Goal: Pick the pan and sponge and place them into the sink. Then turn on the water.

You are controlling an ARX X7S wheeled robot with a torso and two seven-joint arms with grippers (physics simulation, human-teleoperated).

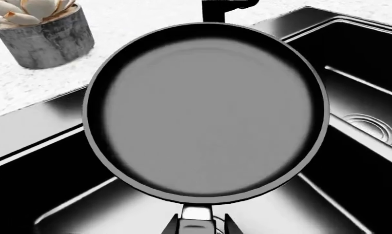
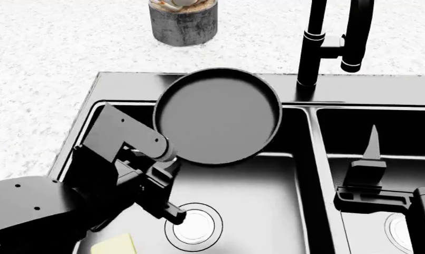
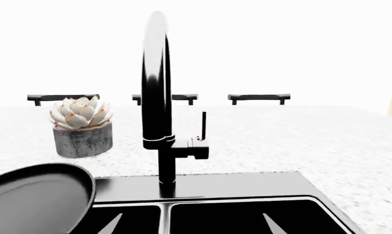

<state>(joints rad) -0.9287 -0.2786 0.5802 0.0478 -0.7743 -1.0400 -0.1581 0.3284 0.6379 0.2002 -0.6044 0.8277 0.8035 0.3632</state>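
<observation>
Nearest the head camera, the left gripper (image 2: 172,159) clenches the pan's (image 2: 218,116) handle, holding it tilted above the sink's (image 2: 305,159) left basin. Sponge (image 2: 116,245) lies in that basin beside the drain (image 2: 193,226). Right gripper (image 2: 371,153) hovers over the right basin, jaws unclear. Tap (image 3: 158,107) and potted succulent (image 3: 82,127) stand behind.

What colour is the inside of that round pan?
Flat dark grey inside the round black-rimmed frying pan, clearest in the left wrist view.

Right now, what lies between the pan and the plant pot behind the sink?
In the head view, only the sink's flat black rim and bare speckled counter lie between the pan and the plant pot. Nothing else sits there.
</observation>
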